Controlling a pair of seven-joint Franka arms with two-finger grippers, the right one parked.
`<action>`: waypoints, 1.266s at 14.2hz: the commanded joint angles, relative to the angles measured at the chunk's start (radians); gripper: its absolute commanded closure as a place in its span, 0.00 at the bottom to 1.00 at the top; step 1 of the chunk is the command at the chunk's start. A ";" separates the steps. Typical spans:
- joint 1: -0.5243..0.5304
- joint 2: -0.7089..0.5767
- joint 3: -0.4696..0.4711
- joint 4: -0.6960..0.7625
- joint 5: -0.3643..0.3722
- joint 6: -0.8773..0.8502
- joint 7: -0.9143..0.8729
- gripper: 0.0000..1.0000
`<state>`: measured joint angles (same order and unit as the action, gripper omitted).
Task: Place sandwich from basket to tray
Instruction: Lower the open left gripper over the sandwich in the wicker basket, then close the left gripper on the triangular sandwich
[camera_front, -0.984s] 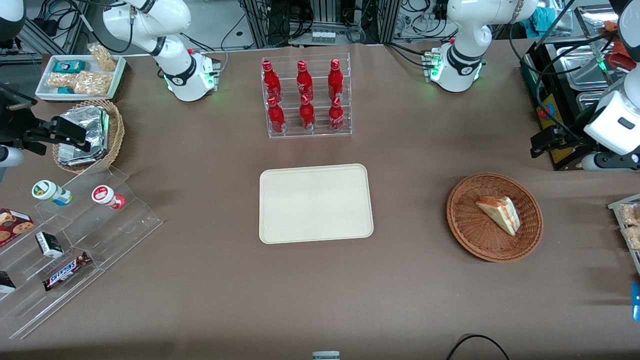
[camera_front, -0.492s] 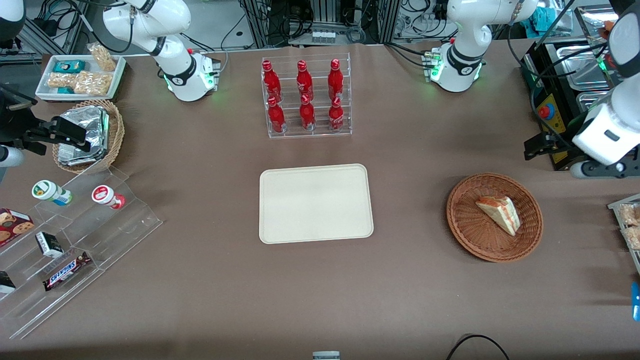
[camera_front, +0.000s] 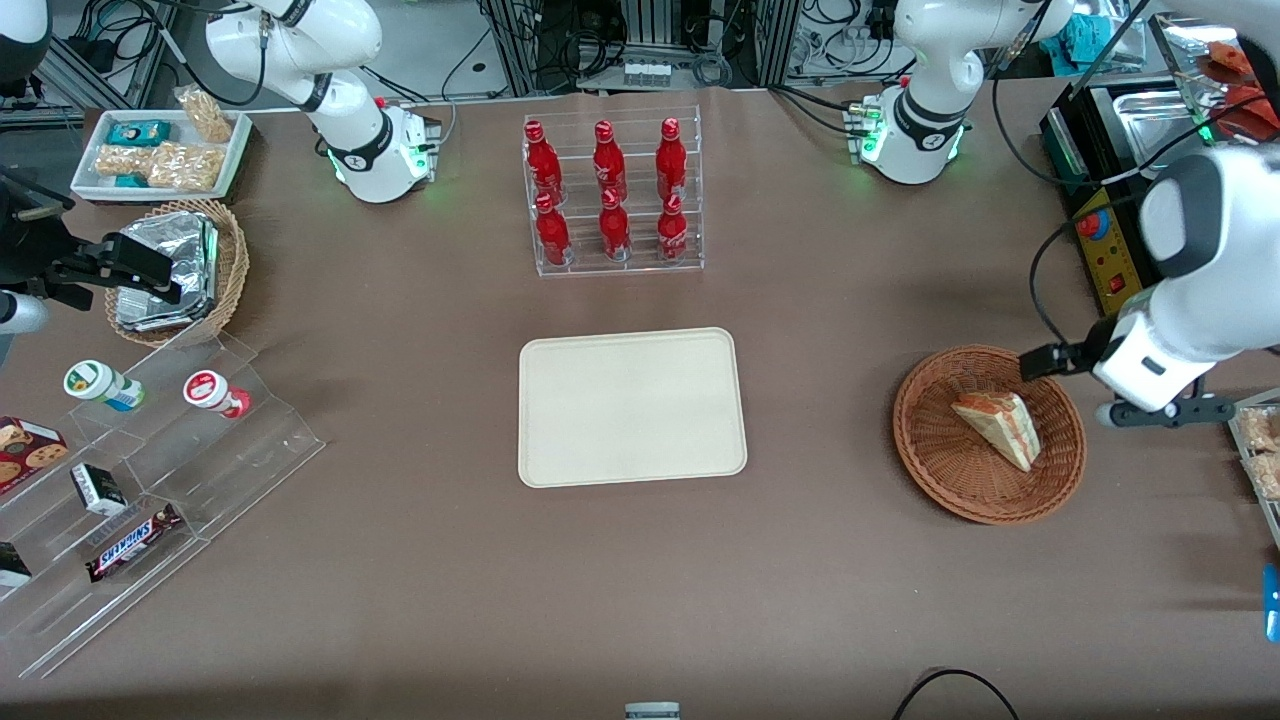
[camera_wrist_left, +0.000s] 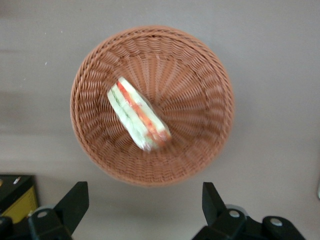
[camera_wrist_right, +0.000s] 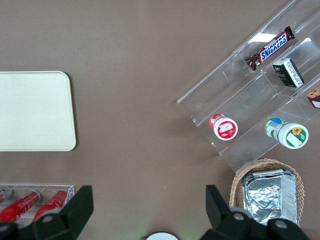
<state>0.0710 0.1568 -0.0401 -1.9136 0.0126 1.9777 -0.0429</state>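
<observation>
— What's changed for us?

— Our gripper (camera_wrist_left: 145, 210) has swung in over the basket (camera_front: 935, 470) rim.

— And the sandwich (camera_front: 998, 428)?

— In the basket, below the gripper, lying at a slant to the gap between the fingers (camera_wrist_left: 75, 200). These are spread wide, holding nothing. The tray (camera_front: 560, 470) waits well apart, toward the parked arm.

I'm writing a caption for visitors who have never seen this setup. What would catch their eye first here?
Probably the sandwich lying alone in the round wicker basket toward the working arm's end of the table, with the gripper above the basket's rim, fingers open. Next, the bare cream tray mid-table, and the red bottles in a clear rack farther from the front camera.
</observation>
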 joint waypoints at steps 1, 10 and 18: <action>0.039 0.021 -0.009 -0.094 -0.005 0.152 0.000 0.00; 0.032 0.144 -0.014 -0.108 -0.008 0.295 -0.530 0.00; 0.023 0.230 -0.014 -0.110 -0.008 0.339 -0.729 0.86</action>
<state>0.1025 0.3876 -0.0533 -2.0251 0.0044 2.3104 -0.7314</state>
